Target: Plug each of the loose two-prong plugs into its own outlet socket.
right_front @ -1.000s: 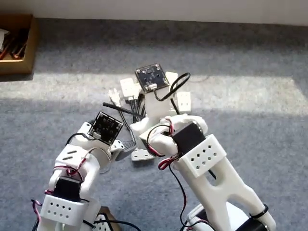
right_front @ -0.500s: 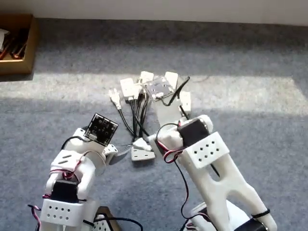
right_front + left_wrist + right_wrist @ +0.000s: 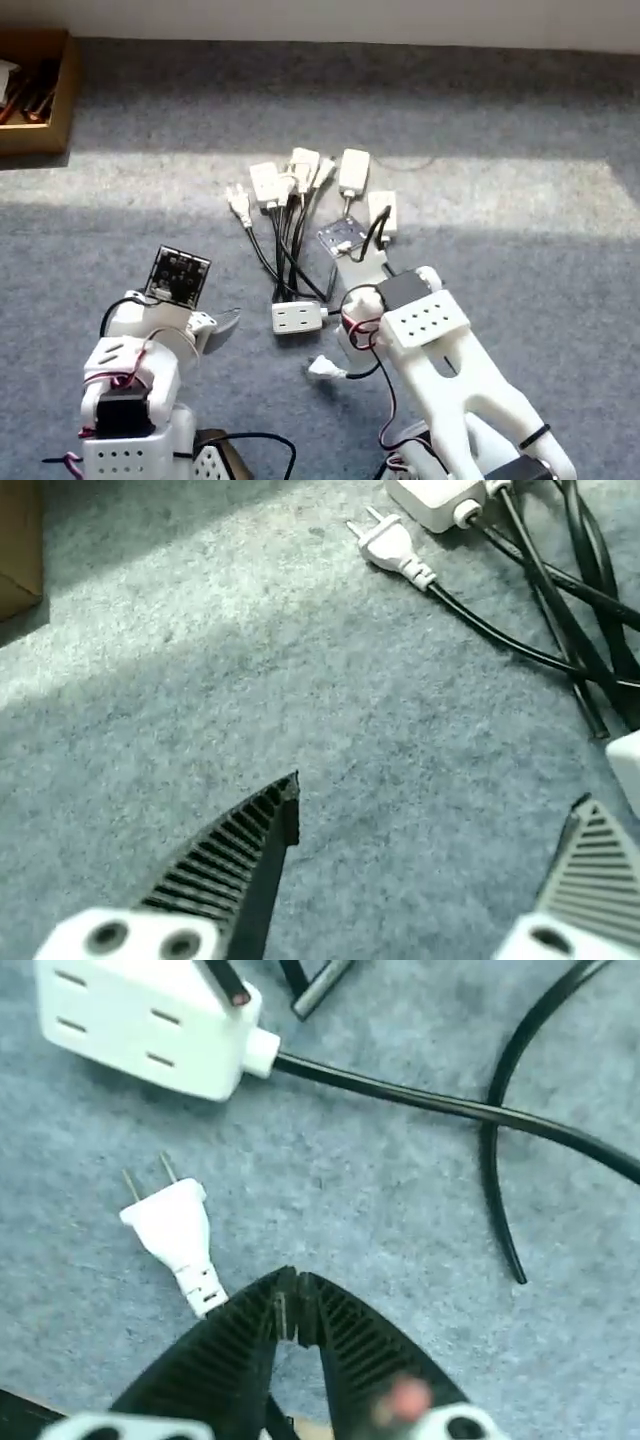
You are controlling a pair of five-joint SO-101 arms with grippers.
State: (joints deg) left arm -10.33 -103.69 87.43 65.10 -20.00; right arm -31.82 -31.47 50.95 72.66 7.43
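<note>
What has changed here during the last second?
The right gripper and the left gripper drew back from the cable bundle toward their bases. A white plug came along with the right one, now shut beside it; the left is open. The outlet block stayed.

This is a carpeted indoor room, home or office, I cannot tell which. Grey carpet [image 3: 520,140] runs to a pale wall [image 3: 400,18]. A wooden box [image 3: 45,100] sits near it.

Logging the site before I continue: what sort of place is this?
Likely a workroom or lab: grey carpet covers the work surface, a pale wall runs along its far edge, and a wooden box sits in one corner.
</note>
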